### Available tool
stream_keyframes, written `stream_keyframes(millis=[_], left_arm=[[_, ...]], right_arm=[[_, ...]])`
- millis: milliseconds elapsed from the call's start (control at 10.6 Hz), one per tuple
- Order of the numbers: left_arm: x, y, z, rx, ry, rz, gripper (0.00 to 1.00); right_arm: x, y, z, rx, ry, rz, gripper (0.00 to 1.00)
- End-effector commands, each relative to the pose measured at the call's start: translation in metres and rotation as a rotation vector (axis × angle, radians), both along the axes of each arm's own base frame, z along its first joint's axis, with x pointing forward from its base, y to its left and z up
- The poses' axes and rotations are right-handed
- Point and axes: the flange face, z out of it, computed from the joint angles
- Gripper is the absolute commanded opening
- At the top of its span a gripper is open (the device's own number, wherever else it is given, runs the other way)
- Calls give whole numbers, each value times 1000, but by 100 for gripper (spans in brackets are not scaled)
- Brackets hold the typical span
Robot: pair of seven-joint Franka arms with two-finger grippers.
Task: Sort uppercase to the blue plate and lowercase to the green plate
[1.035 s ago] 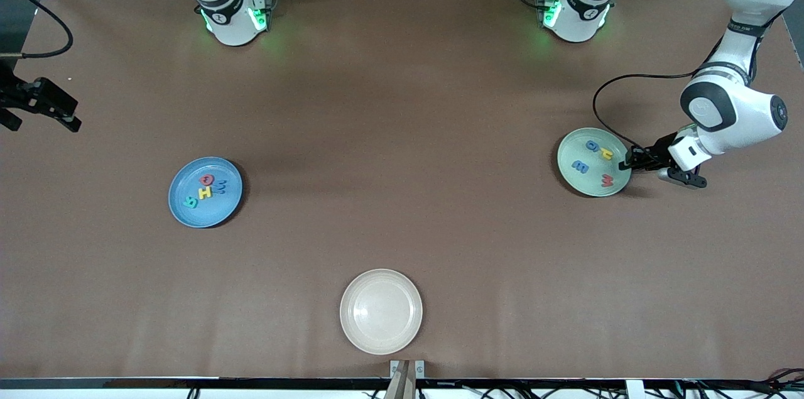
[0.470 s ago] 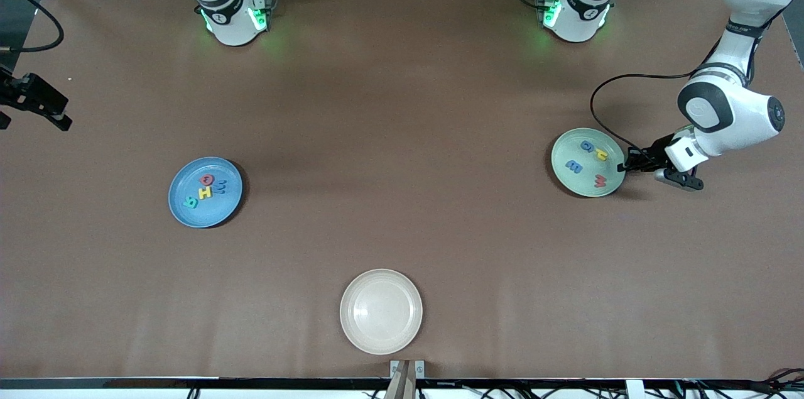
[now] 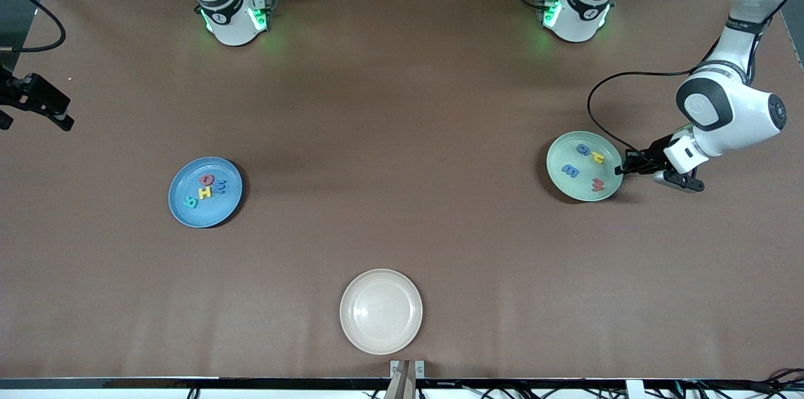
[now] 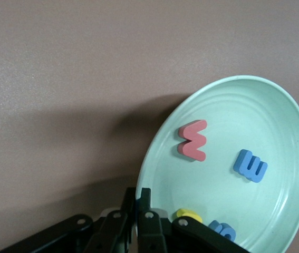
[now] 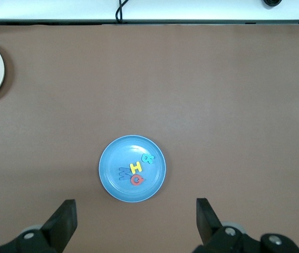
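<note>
Dragged toward the right arm's end, green plate (image 3: pixel 585 166) sits pinched in left gripper (image 3: pixel 623 168) fingers (right gripper (image 5: pixel 133 224) gapes above blue plate (image 3: pixel 205 192)).

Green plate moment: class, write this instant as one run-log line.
left gripper: fingers shut on pale mint green round plate's rim | right gripper: open, over plain mid-blue round plate | foam letters: in both plates

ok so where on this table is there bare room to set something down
The wide brown stretch between the blue plate and the green plate is bare, as is the strip from there up to the arm bases. The cream plate holds nothing. It is crowded at the green plate, where the left pincer is shut on its rim.
</note>
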Motion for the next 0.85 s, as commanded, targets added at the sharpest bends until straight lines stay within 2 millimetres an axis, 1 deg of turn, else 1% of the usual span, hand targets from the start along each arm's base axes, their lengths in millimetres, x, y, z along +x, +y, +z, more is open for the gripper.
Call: stream_keyframes(millis=[0,94,188,282,376,470,564,658,752], left_arm=[[-2,3,4,-18,4,29,52],[-2,5,5,-18,3,32,77],[3,8,9,-15,-12,32,100],[11,11,20,-10,-23,17,100],[27,14,41,27,-23,-22,100],[47,17,76,82,22,-22,100],[70,17,129,165,79,18,100],[86,6,184,229,134,74,100],[98,-19,232,246,167,113,100]], right_arm=[[2,0,3,14,4,-3,100],[3,1,4,14,2,-1,100],[3,4,4,14,1,4,100],[3,4,4,14,1,2,100],[3,4,4,14,1,2,100],[3,3,4,14,-1,1,100],[3,3,5,14,-1,1,100],[3,2,7,14,-4,-1,100],[3,2,7,14,-4,-1,100]])
